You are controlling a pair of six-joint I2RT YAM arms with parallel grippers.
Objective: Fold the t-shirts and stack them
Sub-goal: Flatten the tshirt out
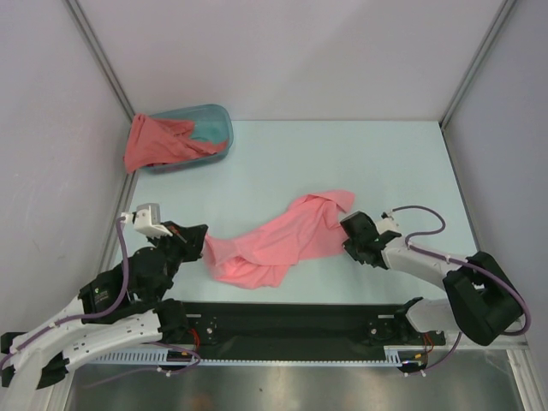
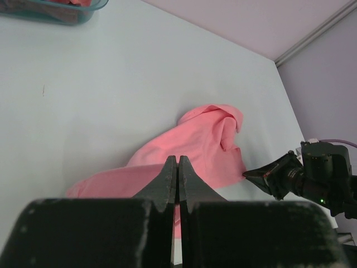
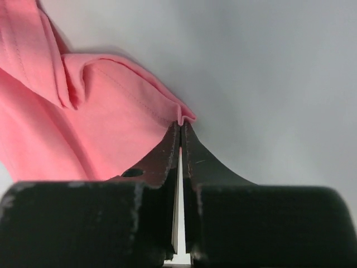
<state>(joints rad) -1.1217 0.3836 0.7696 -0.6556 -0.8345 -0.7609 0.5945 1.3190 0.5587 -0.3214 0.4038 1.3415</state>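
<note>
A light salmon-pink t-shirt (image 1: 282, 240) lies crumpled and stretched slantwise across the middle of the table. My left gripper (image 1: 204, 241) is at its left end. In the left wrist view (image 2: 177, 162) the jaws are shut, with pink cloth showing in the slit between them and the shirt (image 2: 206, 139) beyond. My right gripper (image 1: 351, 227) is at the shirt's right edge. In the right wrist view (image 3: 181, 125) it is shut on a small fold of the hem (image 3: 187, 116). A darker coral-red t-shirt (image 1: 154, 141) hangs over the teal tub.
The teal translucent tub (image 1: 214, 124) stands at the back left by the left wall; its edge shows in the left wrist view (image 2: 56, 11). Grey walls close in three sides. A black rail (image 1: 291, 321) runs along the near edge between the arm bases.
</note>
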